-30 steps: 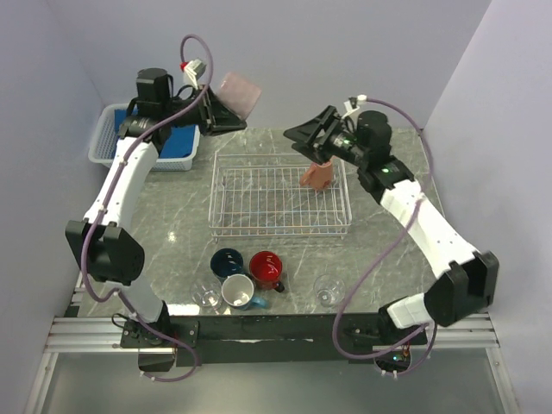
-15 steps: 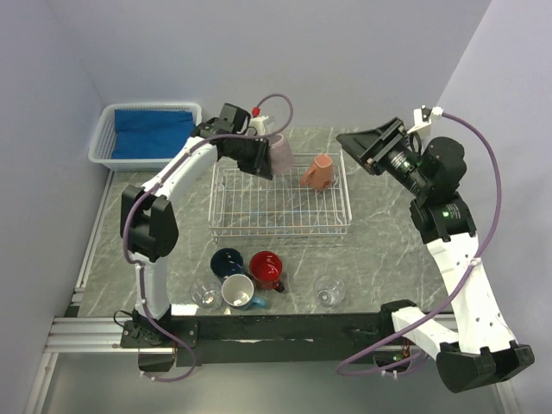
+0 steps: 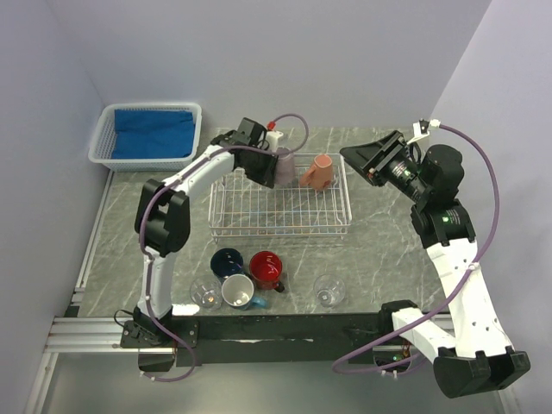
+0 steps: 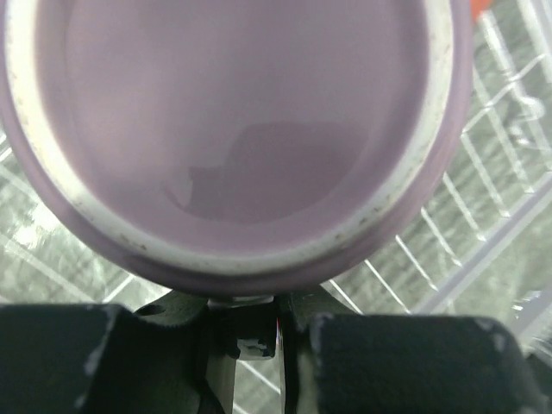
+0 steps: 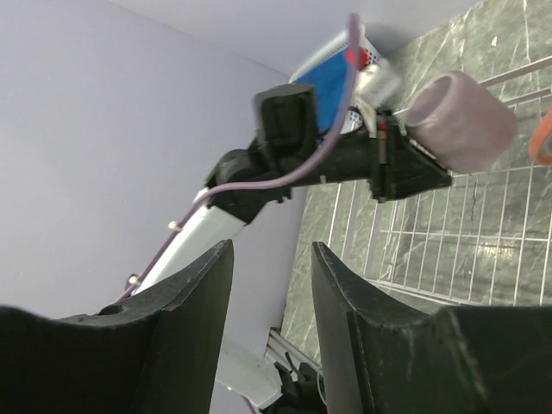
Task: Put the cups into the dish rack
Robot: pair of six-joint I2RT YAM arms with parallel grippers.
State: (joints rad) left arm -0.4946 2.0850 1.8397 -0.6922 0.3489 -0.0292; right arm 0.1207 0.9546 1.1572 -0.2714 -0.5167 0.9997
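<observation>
My left gripper (image 3: 269, 166) is shut on the mauve mug (image 3: 283, 166) and holds it over the back left part of the white wire dish rack (image 3: 280, 226). In the left wrist view the mug's base fills the frame, with the shut gripper (image 4: 259, 332) below its rim. A salmon-orange mug (image 3: 318, 171) lies in the rack's back right. My right gripper (image 3: 366, 158) is open, empty and raised right of the rack; its view shows the mauve mug (image 5: 461, 121). The navy (image 3: 227, 261), red (image 3: 266, 270) and light blue (image 3: 237, 292) mugs stand in front of the rack.
Two clear glass cups (image 3: 206, 297) (image 3: 327, 291) stand near the table's front edge. A white plastic basket (image 3: 102, 138) with blue cloth sits at the back left, off the table's corner. Walls close in on the left, back and right.
My left arm swung from the basket side over to the rack with the mauve mug and lowered it. My right gripper let go of the salmon mug and pulled back to the right.
</observation>
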